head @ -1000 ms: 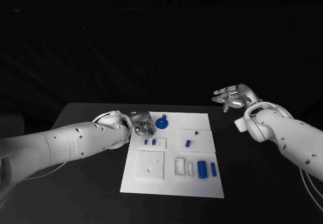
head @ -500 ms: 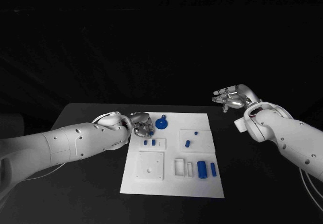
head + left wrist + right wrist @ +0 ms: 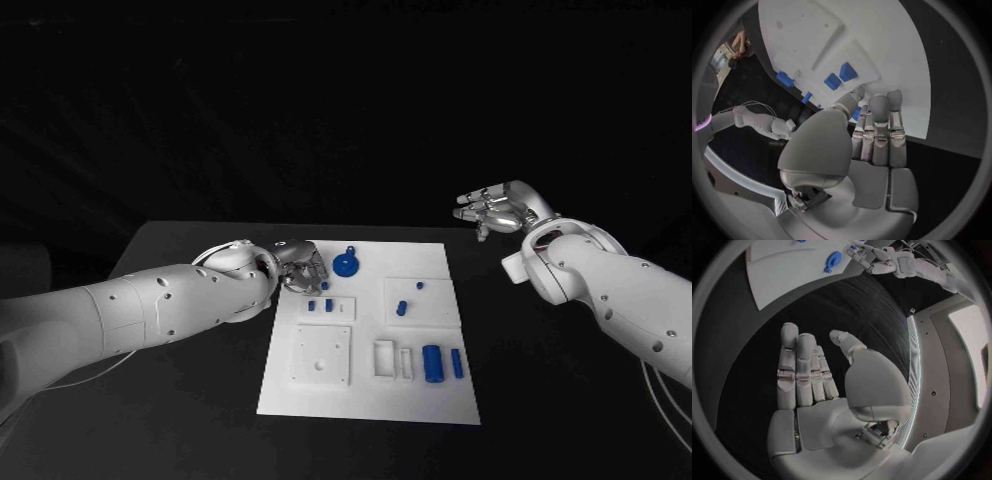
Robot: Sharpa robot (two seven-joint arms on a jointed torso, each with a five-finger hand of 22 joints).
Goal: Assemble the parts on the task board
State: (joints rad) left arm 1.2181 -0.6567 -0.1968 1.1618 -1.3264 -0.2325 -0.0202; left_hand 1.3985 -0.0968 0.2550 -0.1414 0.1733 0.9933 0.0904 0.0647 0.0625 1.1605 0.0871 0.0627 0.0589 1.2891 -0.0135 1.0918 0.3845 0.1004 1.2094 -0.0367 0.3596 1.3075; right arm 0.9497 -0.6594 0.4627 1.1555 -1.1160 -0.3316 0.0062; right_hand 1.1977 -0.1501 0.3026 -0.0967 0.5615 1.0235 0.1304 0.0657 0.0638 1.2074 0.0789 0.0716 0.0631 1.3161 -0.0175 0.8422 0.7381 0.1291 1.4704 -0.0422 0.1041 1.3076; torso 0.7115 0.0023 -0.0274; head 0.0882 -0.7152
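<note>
Black surface (image 3: 173, 400): left robot hand (image 3: 302, 263), holding nothing, has drawn slightly back from the white board (image 3: 368, 400); right robot hand (image 3: 490, 207) hovers wide, unmoved.

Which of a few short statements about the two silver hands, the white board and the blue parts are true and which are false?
1. The right silver hand is held off the white task board, over the black table. True.
2. The right hand grips a blue part. False: its fingers lie open and hold nothing.
3. The left silver hand is at the board's far left corner. True.
4. The round blue part with a small loop lies at the board's near edge. False: it lies near the far edge, beside the left hand.
5. Blue pieces lie flat in the board's near right area. True.
</note>
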